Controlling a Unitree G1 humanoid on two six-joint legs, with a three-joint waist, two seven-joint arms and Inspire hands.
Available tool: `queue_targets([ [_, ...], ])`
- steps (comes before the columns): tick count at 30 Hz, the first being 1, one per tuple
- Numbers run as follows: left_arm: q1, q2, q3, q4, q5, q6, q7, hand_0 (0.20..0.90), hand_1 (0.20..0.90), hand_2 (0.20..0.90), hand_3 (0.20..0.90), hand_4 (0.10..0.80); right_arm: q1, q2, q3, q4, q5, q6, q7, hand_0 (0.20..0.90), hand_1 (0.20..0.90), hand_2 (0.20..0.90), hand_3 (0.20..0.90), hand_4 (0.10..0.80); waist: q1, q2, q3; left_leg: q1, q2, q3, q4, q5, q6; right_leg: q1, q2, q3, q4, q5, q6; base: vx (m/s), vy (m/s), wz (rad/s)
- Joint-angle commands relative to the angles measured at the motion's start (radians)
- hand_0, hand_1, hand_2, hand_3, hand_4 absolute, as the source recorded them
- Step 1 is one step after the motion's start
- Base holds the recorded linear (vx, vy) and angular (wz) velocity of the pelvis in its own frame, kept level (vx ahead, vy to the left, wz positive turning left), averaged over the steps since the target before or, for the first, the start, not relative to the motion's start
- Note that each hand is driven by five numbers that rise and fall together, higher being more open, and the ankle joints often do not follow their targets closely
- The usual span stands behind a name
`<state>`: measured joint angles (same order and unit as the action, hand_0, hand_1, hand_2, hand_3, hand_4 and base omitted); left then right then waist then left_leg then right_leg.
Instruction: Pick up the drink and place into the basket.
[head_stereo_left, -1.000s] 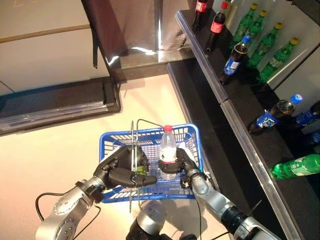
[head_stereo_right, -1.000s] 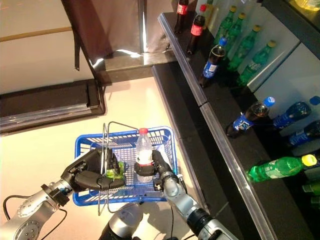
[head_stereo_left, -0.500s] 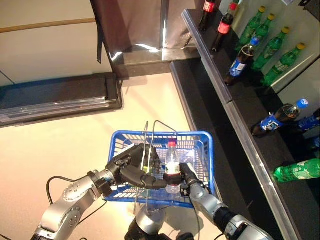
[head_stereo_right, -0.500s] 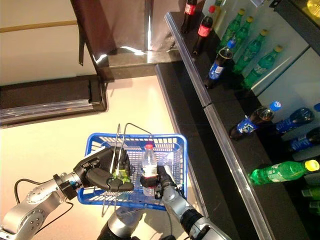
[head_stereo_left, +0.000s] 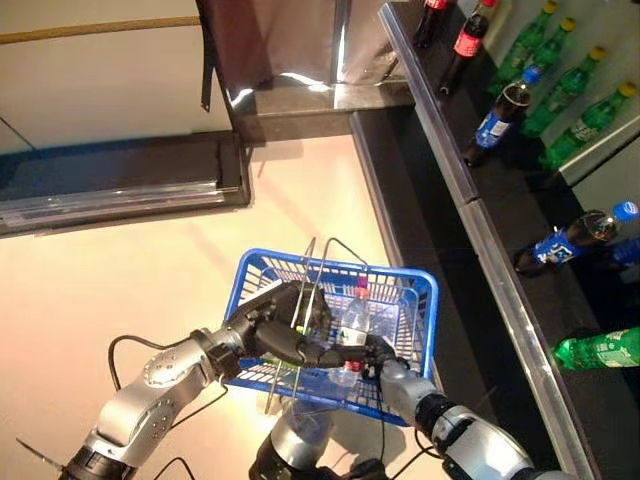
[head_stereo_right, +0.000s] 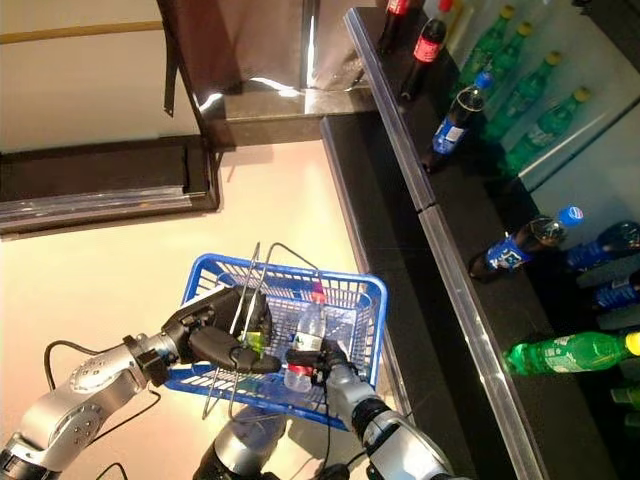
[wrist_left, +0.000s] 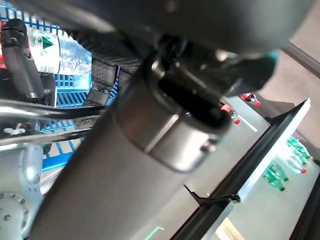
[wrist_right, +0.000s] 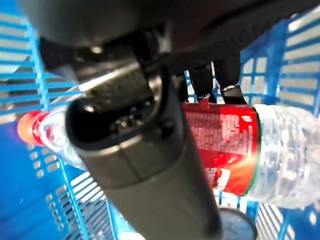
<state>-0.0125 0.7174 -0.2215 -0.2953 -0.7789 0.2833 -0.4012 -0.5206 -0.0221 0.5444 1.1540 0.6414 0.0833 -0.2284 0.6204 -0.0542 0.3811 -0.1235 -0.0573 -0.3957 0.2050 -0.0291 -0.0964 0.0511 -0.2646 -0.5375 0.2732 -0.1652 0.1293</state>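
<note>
The drink is a clear water bottle (head_stereo_left: 352, 316) with a red cap and a red label. It stands tilted inside the blue basket (head_stereo_left: 290, 258), low between its walls. My right hand (head_stereo_left: 386, 362) is shut on the bottle; in the right wrist view its fingers (wrist_right: 227, 75) curl round the red label (wrist_right: 220, 150). My left hand (head_stereo_left: 268, 330) is shut on the thin wire handles (head_stereo_left: 322, 262) and holds the basket up in front of me. The bottle also shows in the left wrist view (wrist_left: 55, 47).
A dark shelf with a metal edge (head_stereo_left: 470, 200) runs along the right. On it stand red-labelled cola bottles (head_stereo_left: 468, 45), a blue-labelled bottle (head_stereo_left: 492, 125) and green bottles (head_stereo_left: 570, 85); others lie lower down (head_stereo_left: 600, 350). A dark low platform (head_stereo_left: 120, 185) lies at the left.
My right hand has lowered the bottle from above the rim down into the basket, and it now tilts. The view has shifted, so the basket sits further right.
</note>
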Motion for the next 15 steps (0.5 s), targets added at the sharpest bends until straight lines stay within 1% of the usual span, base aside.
queue_targets([
  [1,-0.226,-0.087,0.12,-0.305,-0.164,-0.21,-0.029,0.3,0.3,0.3,0.2,0.1,-0.068,0.029,-0.033,-0.031,0.126,-0.029,0.013,0.585,0.585,0.585,0.532,0.432,-0.019,0.004,-0.033,-0.054,-0.055,0.037,0.017,0.054,0.07,0.097,0.08,0.014,-0.036,0.044,-0.057,0.0,0.0,0.0],
  [2,-0.235,-0.089,0.116,-0.304,-0.165,-0.206,-0.017,0.3,0.3,0.3,0.2,0.1,-0.069,0.032,-0.036,-0.028,0.136,-0.03,0.016,0.9,0.9,0.9,0.9,0.8,-0.02,0.002,-0.033,-0.053,-0.054,0.038,0.016,0.053,0.07,0.095,0.081,0.015,-0.035,0.044,-0.057,0.0,0.0,0.0],
  [9,-0.249,-0.109,0.107,-0.292,-0.148,-0.196,0.007,0.3,0.3,0.3,0.2,0.1,-0.074,0.041,-0.048,-0.032,0.159,-0.024,0.002,0.9,0.9,0.9,0.9,0.8,-0.03,-0.003,-0.037,-0.041,-0.048,0.048,0.013,0.05,0.073,0.092,0.077,0.02,-0.023,0.038,-0.06,0.009,0.007,0.0],
  [15,-0.247,-0.12,0.109,-0.287,-0.147,-0.199,0.029,0.3,0.3,0.3,0.2,0.1,-0.07,0.04,-0.053,-0.04,0.168,-0.045,-0.003,0.9,0.9,0.9,0.9,0.8,-0.038,-0.004,-0.037,-0.035,-0.047,0.058,0.016,0.047,0.076,0.09,0.074,0.024,-0.014,0.036,-0.06,0.0,0.0,0.0],
])
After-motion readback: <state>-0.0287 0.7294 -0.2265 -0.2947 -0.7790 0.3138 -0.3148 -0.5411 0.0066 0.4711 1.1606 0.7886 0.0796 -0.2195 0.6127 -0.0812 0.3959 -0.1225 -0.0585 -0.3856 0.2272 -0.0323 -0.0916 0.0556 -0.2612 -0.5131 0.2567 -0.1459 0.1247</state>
